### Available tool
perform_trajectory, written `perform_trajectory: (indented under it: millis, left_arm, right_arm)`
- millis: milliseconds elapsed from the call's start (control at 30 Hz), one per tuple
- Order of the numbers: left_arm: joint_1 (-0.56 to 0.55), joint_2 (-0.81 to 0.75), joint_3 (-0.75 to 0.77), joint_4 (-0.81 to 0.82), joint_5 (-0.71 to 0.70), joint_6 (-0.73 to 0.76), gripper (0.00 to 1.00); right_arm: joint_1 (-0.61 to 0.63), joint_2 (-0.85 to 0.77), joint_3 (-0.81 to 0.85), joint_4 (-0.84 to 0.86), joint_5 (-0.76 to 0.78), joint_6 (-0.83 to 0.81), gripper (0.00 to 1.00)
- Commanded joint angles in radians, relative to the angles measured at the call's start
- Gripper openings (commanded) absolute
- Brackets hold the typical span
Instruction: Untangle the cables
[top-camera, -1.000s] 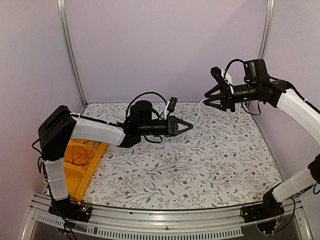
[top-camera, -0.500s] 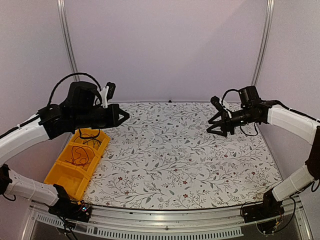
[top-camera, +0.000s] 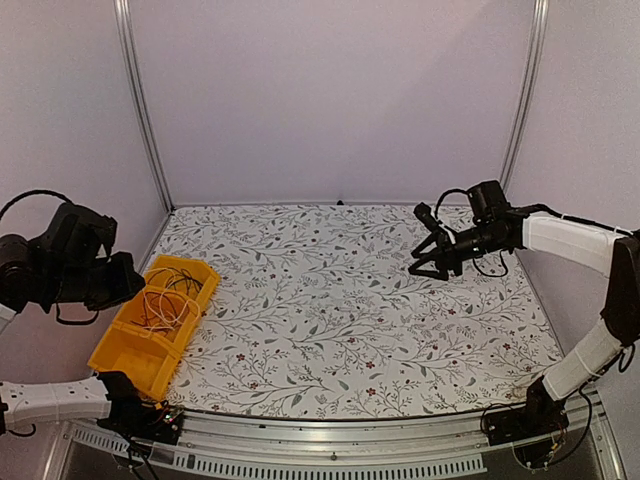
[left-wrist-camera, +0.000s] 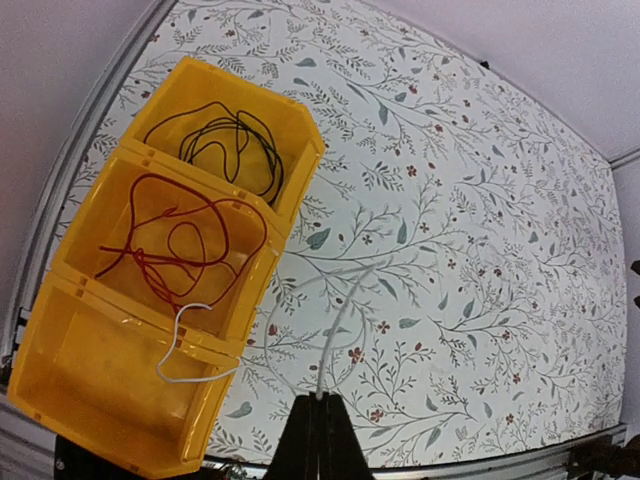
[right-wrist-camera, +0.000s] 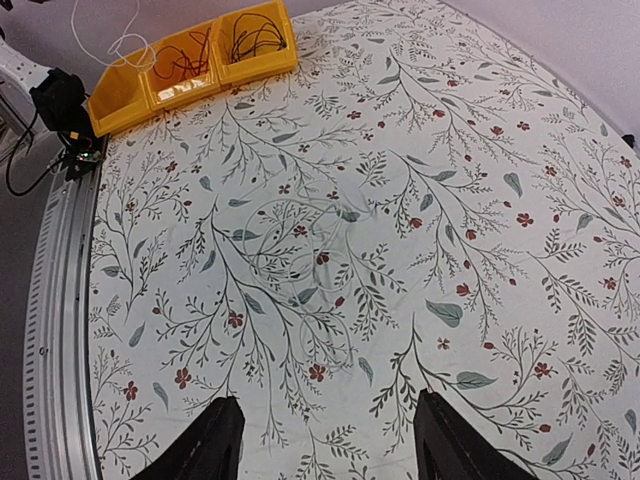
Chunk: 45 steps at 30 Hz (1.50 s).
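Note:
A yellow three-compartment bin (left-wrist-camera: 95, 365) stands at the table's left edge. A black cable (left-wrist-camera: 225, 140) lies in its far compartment and a red cable (left-wrist-camera: 185, 245) in the middle one. My left gripper (left-wrist-camera: 320, 398) is shut on a thin white cable (left-wrist-camera: 335, 335) and holds it high. The cable's other end hangs in loose loops above the bin. In the top view the left gripper (top-camera: 128, 278) is at the far left beside the bin (top-camera: 125, 350). My right gripper (right-wrist-camera: 330, 445) is open and empty low over the table's right side, also in the top view (top-camera: 425, 262).
The table has a floral cloth (top-camera: 330, 320). Faint pale loops (right-wrist-camera: 290, 240) show on the cloth ahead of the right gripper; I cannot tell whether they are wire or print. Purple walls enclose the table, and a metal rail (top-camera: 330, 445) runs along its near edge.
The left arm has swung from mid-table to the far left and pulled back above the bin, carrying the white cable. The right gripper has let go of it, stayed open and dropped lower.

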<state>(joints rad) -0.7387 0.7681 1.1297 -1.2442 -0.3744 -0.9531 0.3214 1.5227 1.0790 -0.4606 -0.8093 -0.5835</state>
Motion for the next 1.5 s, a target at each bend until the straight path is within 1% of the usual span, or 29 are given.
perform_trajectory:
  millis: [0,133,233,367,433,500,567,700,800,900,967,1067,1233,1467]
  left_arm:
    - [0.035,-0.042,-0.008,-0.146,-0.009,-0.062,0.0]
    - [0.094,-0.07,-0.088,-0.147,0.042,-0.094,0.0]
    - [0.114,-0.07,-0.14,-0.144,0.029,-0.136,0.0]
    - [0.126,-0.046,-0.11,-0.146,-0.024,-0.1,0.0]
    - [0.169,-0.023,-0.123,-0.146,-0.009,-0.057,0.0]
    - [0.239,0.0,-0.183,-0.147,0.013,-0.022,0.0]
    - [0.278,0.032,-0.268,-0.145,0.026,-0.002,0.0]
    - [0.287,0.047,-0.295,-0.145,-0.025,-0.043,0.0]
    - [0.298,0.055,-0.3,-0.142,-0.034,-0.052,0.0]
    - [0.299,0.129,-0.306,-0.14,-0.048,-0.062,0.0]
    - [0.302,0.191,-0.305,-0.142,-0.05,-0.064,0.04]
    - [0.303,0.271,-0.306,-0.142,-0.05,-0.069,0.05]
    - [0.316,0.386,-0.3,-0.143,-0.06,-0.074,0.03]
    - [0.328,0.579,-0.274,-0.098,-0.047,-0.012,0.0]
  right_arm:
    - [0.002,0.025,-0.01,0.013,-0.027,-0.01,0.63]
    - [0.002,0.032,-0.011,0.005,-0.023,-0.018,0.63]
    - [0.001,0.033,-0.008,0.0,-0.035,-0.019,0.63]
    - [0.018,0.056,0.038,-0.038,-0.085,-0.034,0.63]
    - [0.043,0.086,0.064,-0.06,-0.076,-0.045,0.62]
    - [0.075,0.113,0.079,-0.072,-0.059,-0.046,0.62]
    - [0.096,0.121,0.081,-0.076,-0.06,-0.045,0.62]
    - [0.108,0.117,0.08,-0.073,-0.065,-0.047,0.62]
    - [0.11,0.124,0.078,-0.079,-0.077,-0.045,0.62]
    - [0.11,0.126,0.065,-0.078,-0.083,-0.051,0.62]
    - [0.11,0.127,0.063,-0.081,-0.081,-0.058,0.62]
    - [0.11,0.123,0.061,-0.082,-0.077,-0.065,0.62]
    - [0.11,0.122,0.059,-0.086,-0.075,-0.071,0.62]
    - [0.11,0.12,0.056,-0.093,-0.067,-0.073,0.62]
